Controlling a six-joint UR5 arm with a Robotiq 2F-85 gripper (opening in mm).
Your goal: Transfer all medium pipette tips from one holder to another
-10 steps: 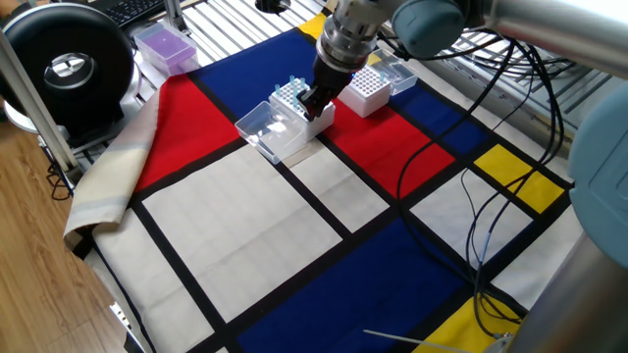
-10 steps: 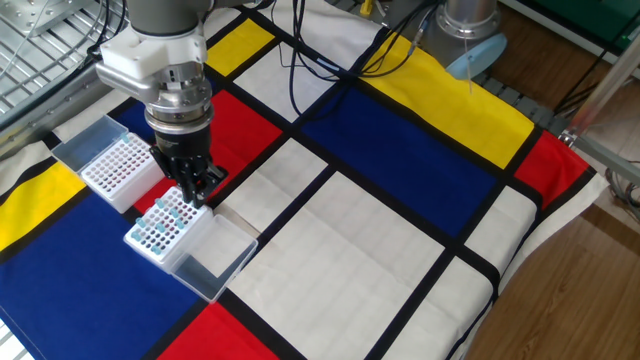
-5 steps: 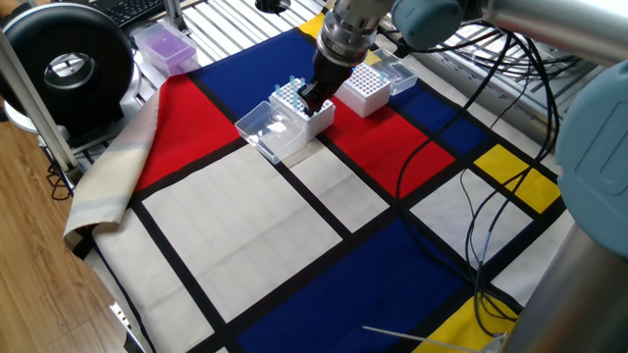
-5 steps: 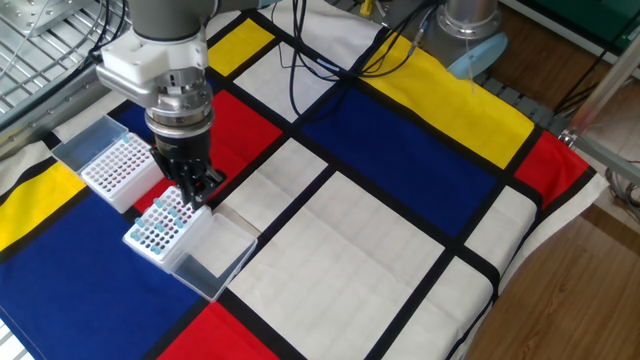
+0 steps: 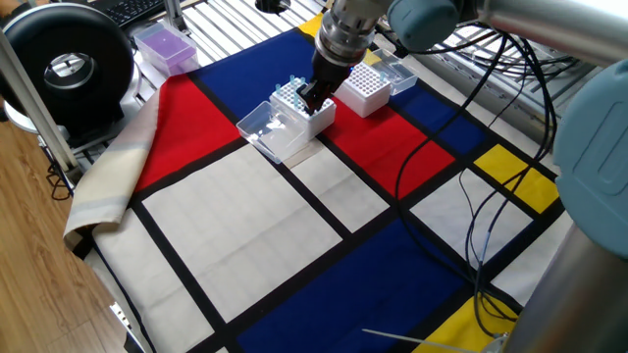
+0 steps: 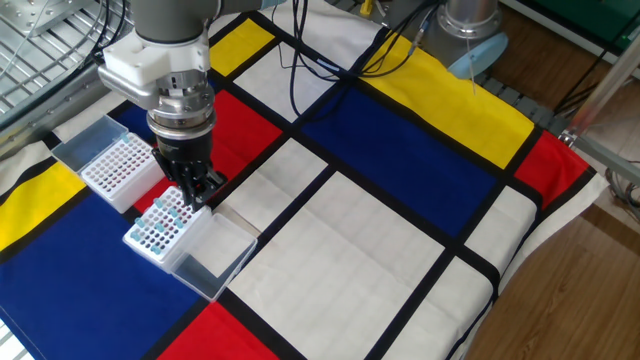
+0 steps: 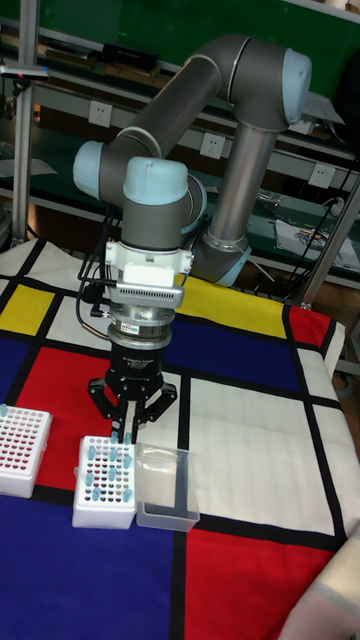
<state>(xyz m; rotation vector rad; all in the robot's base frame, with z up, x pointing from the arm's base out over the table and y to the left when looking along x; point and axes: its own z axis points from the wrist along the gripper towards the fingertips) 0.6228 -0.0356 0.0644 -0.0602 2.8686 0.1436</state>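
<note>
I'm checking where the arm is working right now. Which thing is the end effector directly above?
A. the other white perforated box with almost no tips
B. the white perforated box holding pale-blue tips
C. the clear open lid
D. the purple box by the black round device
B: the end effector points down over the white perforated box holding pale-blue tips, its fingertips at that box's far edge.

I see my claw lowered over the holder with blue medium pipette tips; the second holder sits just beside
</note>
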